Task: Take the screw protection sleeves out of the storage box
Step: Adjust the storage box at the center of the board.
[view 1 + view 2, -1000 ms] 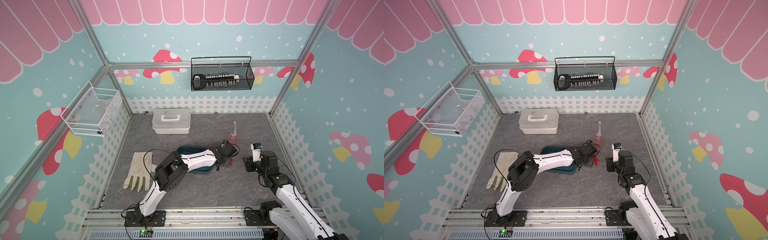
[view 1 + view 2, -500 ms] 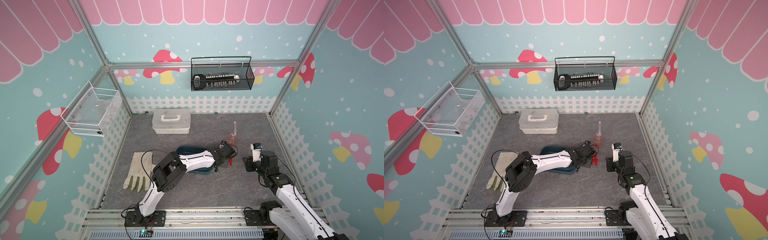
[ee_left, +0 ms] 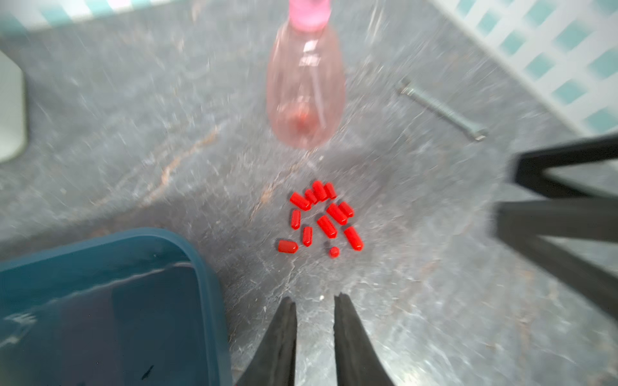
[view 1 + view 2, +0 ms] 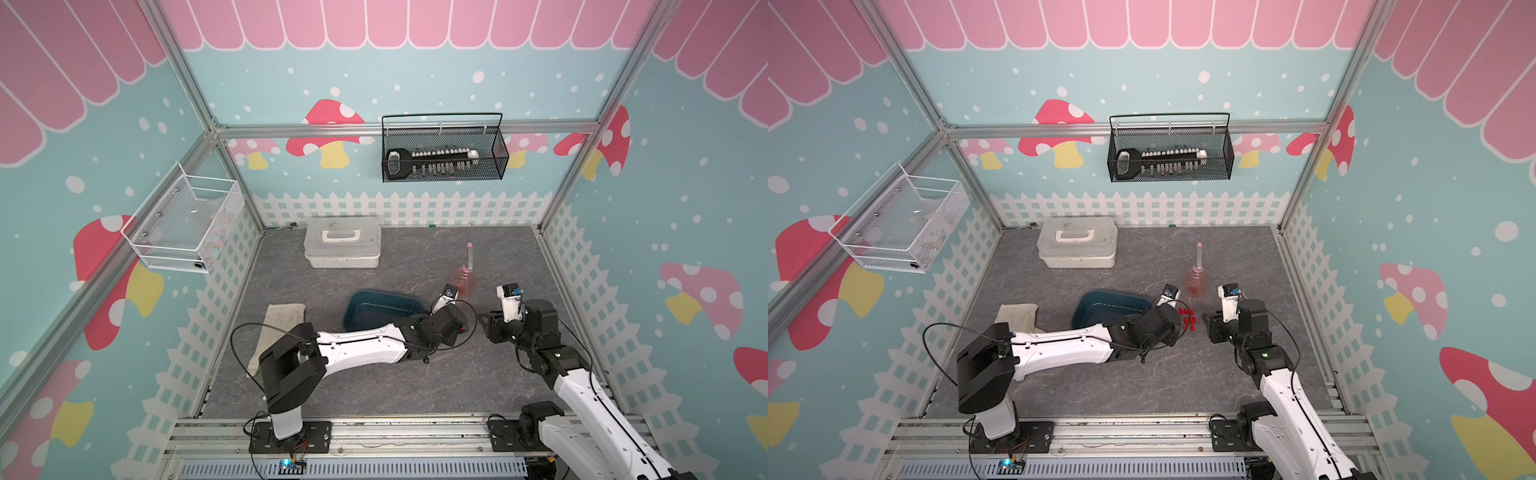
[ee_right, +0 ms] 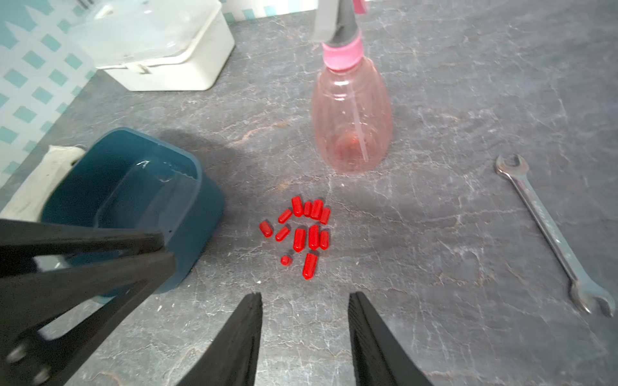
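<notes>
As seen in a top view, the screw protection sleeves (image 4: 1187,320) lie clustered on the counter (image 4: 1163,386), outside the storage box (image 4: 1096,309).
Left wrist view: the left tool (image 3: 315,299) is slightly spread and empty, with the sleeves ahead of its tips and the box alongside.
Right wrist view: the right tool (image 5: 305,295) is spread wide and empty, with the sleeves just ahead.

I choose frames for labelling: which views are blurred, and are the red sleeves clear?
Left wrist view: smeared toward the edges, spray bottle and wrench soft, screw protection sleeves fairly crisp. Right wrist view: sharp. Both top views: sharp.
</notes>
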